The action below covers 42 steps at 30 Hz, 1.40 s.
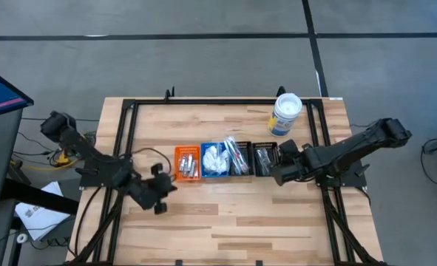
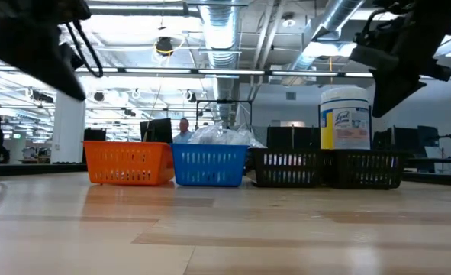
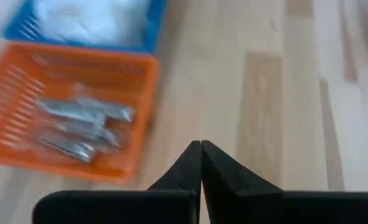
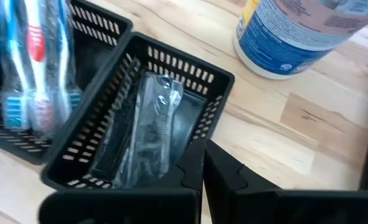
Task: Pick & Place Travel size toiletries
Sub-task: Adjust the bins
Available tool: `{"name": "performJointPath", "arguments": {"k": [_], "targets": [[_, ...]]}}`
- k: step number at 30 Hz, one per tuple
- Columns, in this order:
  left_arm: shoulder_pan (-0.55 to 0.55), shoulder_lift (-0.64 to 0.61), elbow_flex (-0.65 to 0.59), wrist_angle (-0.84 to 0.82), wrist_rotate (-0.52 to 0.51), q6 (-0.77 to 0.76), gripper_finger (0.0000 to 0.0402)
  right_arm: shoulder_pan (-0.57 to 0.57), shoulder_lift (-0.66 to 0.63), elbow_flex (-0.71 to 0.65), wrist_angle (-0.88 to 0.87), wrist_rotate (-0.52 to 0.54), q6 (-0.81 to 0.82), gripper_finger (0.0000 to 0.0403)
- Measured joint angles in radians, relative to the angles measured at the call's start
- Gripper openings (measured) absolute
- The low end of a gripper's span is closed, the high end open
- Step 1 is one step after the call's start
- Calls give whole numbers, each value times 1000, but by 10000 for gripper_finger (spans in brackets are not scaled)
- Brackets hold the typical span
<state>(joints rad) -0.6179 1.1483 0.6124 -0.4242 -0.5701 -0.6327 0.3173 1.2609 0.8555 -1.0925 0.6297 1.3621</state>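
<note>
Four small bins stand in a row mid-table. The orange bin (image 1: 187, 162) holds silvery sachets (image 3: 78, 124). White crinkly packets (image 1: 214, 157) fill the blue bin (image 3: 90, 18). One black bin (image 1: 236, 157) holds clear-wrapped sticks with blue and red (image 4: 34, 62), and the other black bin (image 4: 140, 124) holds clear-wrapped black pieces (image 4: 149, 118). My left gripper (image 3: 200, 145) is shut and empty, raised over bare wood near the orange bin's near side. My right gripper (image 4: 202, 147) is shut and empty, raised beside the right black bin's corner.
A white tub with a blue label (image 1: 286, 113) stands behind the right black bin, close to my right arm. A black metal frame (image 1: 129, 111) borders the table. Bare wood (image 1: 233, 222) lies between the bins and the near edge. People show far off in the room.
</note>
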Motion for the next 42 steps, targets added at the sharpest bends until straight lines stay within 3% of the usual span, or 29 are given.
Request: {"name": "performJointPath", "arguments": {"k": [4,11,18,27,42], "targets": [[-4,115,0,40,72,-7,1,16,-3,0,11,6,0,0],[59,234,0,112,81,27,1,26,0,0,31,8,-11,0],[125,237,0,115,66,77,0,30,0,0,44,22,-56,0],[186,237,-1,119,49,136,0,30,0,0,189,27,-225,0],[148,200,1,117,13,153,1,42,0,21,207,4,-292,0]]}}
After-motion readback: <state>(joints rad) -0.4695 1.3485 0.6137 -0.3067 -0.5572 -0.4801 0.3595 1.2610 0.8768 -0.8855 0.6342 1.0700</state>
